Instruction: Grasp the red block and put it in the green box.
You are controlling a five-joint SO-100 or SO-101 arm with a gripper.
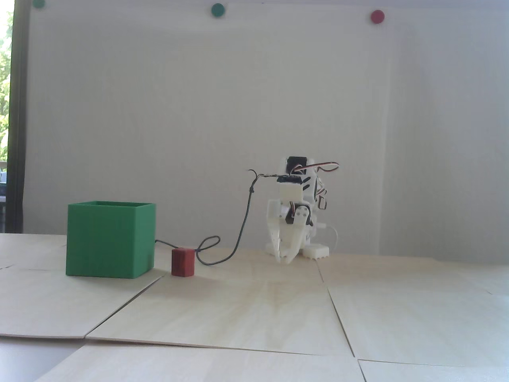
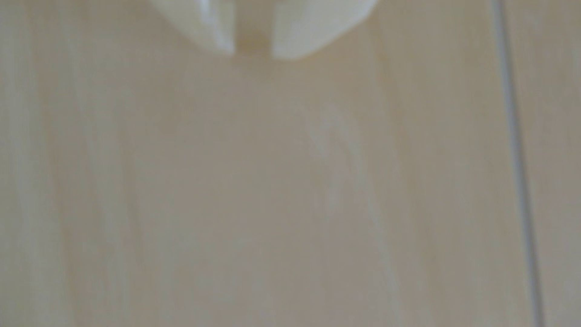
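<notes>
My claw (image 1: pixel 287 258) hangs low over the worktop (image 1: pixel 254 302), with its tips pointing down near my own base. It holds nothing. In the wrist view the 2 fingers (image 2: pixel 301 34) have only a narrow gap between them, so I judge the claw is nearly clenched and empty, and below them I see only bare wood.

The red block (image 1: pixel 183 261) stands on the worktop, well apart from my claw, to the left in the fixed view. It is just beside the green box (image 1: pixel 109 240), at the box's right side, but not touching it. A dark cable (image 1: pixel 238 234) makes a loop close behind the block.

I think the task is only at its beginning: the reach to the block is not yet done. The next move calls for opening the claw wider, turning toward the block, and coming down on it without catching the cable or pushing the box.
</notes>
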